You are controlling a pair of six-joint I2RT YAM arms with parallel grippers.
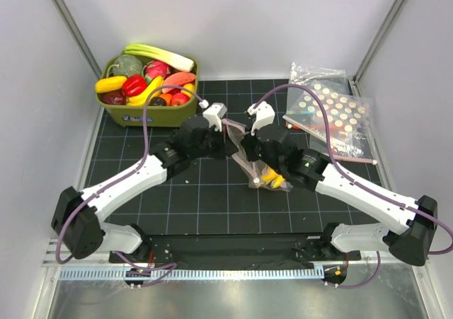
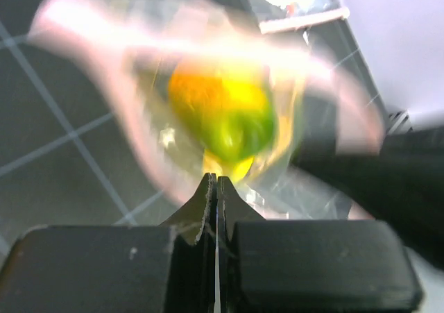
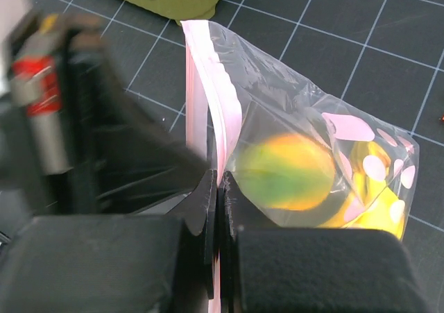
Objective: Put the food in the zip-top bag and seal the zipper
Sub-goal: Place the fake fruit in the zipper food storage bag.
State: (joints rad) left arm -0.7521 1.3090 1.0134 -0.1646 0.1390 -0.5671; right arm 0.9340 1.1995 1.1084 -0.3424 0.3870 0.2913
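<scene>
We've got the zip-top bag in the middle of the mat, with the orange-yellow fruit and banana bunch inside and the zipper standing up at its mouth. To seal it well, we'd anchor the strip with one pinch and slide the other along, pressing evenly. The right gripper is clamped tight on the zipper. The left gripper is closed too, but empty, in front of the bag's open mouth.

Robotics lab test cell: white enclosure walls w/ aluminium struts, black grid mat on the desk — left arm & right arm bolted at its edge.
</scene>
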